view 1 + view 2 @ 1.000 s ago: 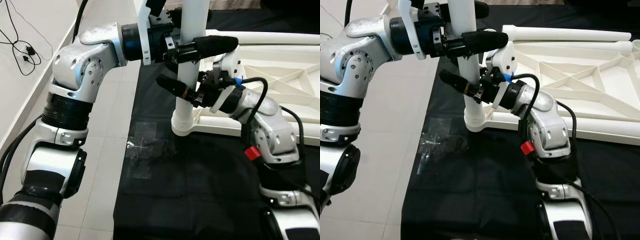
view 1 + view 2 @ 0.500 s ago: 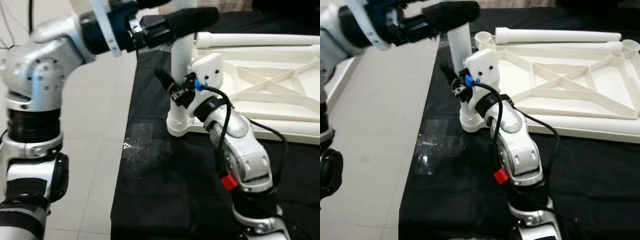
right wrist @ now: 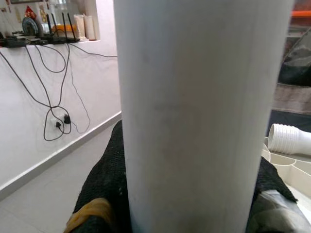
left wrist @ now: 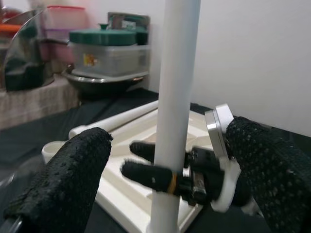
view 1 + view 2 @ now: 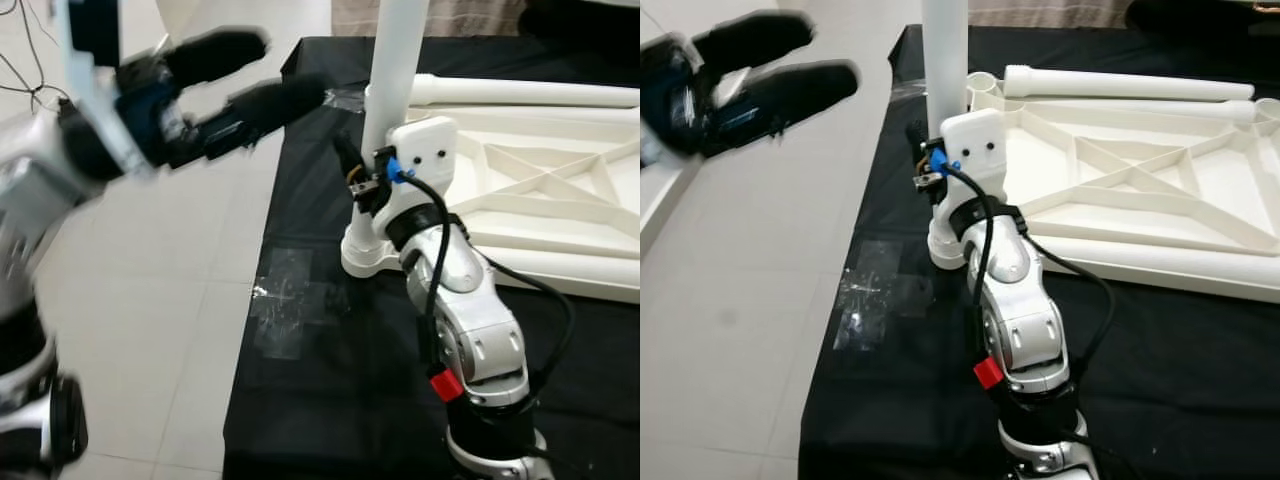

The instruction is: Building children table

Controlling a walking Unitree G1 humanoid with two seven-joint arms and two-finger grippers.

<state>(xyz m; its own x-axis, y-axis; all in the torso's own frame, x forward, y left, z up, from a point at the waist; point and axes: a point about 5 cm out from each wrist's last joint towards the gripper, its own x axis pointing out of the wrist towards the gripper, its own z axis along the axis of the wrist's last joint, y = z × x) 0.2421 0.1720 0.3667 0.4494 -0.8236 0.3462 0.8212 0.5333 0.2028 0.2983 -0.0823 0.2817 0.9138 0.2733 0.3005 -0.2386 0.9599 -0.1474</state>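
The white table top [image 5: 520, 200] lies upside down on the black cloth. One white leg [image 5: 395, 70] stands upright in its near-left corner socket [image 5: 365, 255]. My right gripper [image 5: 354, 170] is shut on this leg low down, its black fingers [image 4: 146, 172] on either side of the tube. Off to the left, over the floor, my left gripper [image 5: 290, 68] is blurred and open, well apart from the leg. A second white leg [image 5: 520, 92] lies flat along the far edge of the table top.
A black cloth [image 5: 350, 400] covers the work surface, with its left edge beside pale floor tiles [image 5: 180, 300]. Strips of clear tape are stuck to the cloth near the socket. Pots and lidded containers [image 4: 107, 53] stand behind the table.
My left gripper has let go of the upright leg and swung away to the left. The right gripper still clamps the leg. The camera has barely shifted.
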